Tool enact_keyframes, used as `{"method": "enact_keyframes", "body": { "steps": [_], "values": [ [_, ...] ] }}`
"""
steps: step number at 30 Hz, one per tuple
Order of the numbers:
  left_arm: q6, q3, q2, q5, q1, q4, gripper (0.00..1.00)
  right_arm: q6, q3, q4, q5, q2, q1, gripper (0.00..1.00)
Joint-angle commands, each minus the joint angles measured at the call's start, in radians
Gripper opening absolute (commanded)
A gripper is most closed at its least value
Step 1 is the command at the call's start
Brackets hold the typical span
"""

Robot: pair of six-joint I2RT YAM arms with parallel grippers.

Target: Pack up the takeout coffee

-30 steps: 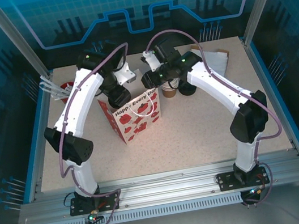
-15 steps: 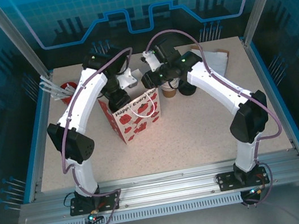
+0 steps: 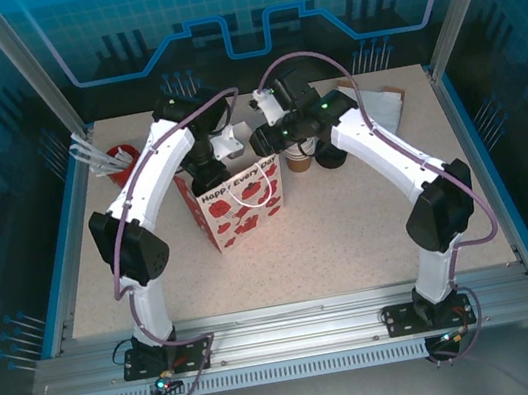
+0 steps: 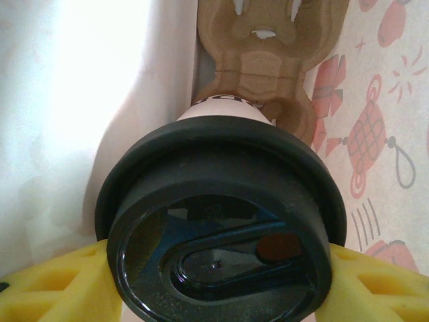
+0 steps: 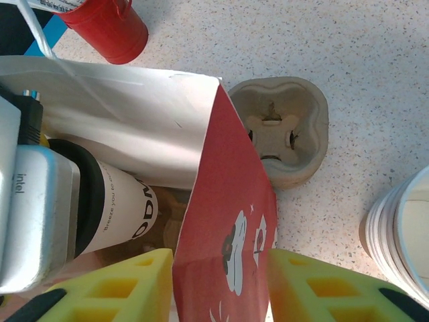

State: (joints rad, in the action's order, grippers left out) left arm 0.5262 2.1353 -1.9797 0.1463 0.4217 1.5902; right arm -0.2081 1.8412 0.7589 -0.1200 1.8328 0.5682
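The left gripper (image 4: 218,278) held the takeout coffee (image 4: 221,168). Its yellow fingers (image 4: 53,285) pressed on both sides of the black lid, so the jaws stood partly open around the cup. The cup was inside the bag (image 3: 242,204), up in the air above a brown cardboard tray (image 4: 265,40) at the bottom of the bag. The cup was not touching that tray.

The right gripper (image 5: 221,268) was at the top edge of the bag. The red wall of the bag ran between its two yellow fingers (image 5: 114,288). I could not tell if the fingers were squeezing the wall or just sitting next to it.

The bag stood on the table (image 3: 371,230), between the two arms. The white inside wall of the bag was close to the cup on one side, and the wall with the red pictures was close on the other. Just outside the bag lay another cardboard tray (image 5: 281,131). A red bucket (image 5: 110,27) stood farther off, and a stack of white cups (image 5: 399,235) stood near the right gripper.

Compared with a second before, the left arm had swung a little toward the middle of the table. The right arm and the bag had stayed in the same place.
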Motion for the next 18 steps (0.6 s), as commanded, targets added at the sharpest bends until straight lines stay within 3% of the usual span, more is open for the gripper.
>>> {"method": "enact_keyframes", "body": {
  "steps": [1,18],
  "values": [
    [0.023,-0.026,-0.010,0.013,-0.005,-0.005,0.49,0.003,-0.001,0.002,-0.035,-0.031,-0.013,0.45],
    [0.044,-0.139,0.026,-0.013,-0.019,-0.087,0.49,-0.018,-0.020,-0.019,-0.094,-0.064,-0.037,0.49]
  ]
}}
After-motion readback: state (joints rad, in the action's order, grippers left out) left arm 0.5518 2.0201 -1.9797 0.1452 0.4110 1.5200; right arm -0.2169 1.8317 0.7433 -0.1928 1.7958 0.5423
